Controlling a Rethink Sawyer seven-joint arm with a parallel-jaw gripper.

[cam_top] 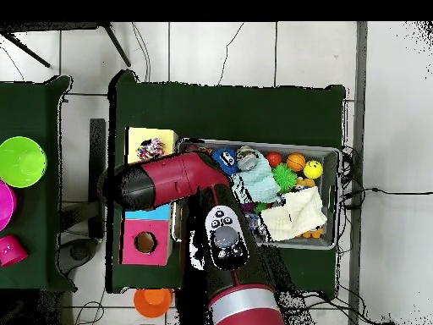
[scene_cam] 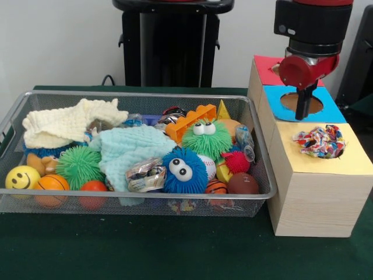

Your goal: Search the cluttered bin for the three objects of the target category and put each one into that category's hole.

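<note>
The wire mesh bin lies on the green table, full of toys; it also shows in the overhead view. One printed cloth bundle sits in the yellow-ringed hole on top of the nearest wooden box, and it shows from above too. A bit of busy print shows through the bin's front mesh, under the other toys. My gripper hangs over the blue-ringed hole, behind the bundle and apart from it, holding nothing that I can see. From above, the arm hides the gripper.
A cream cloth and a mint cloth cover the bin's left and middle. Green and blue fuzzy balls with eyes lie on the right. The blue-ringed hole and a red-topped box stand behind the yellow one. A green bowl sits on a side table.
</note>
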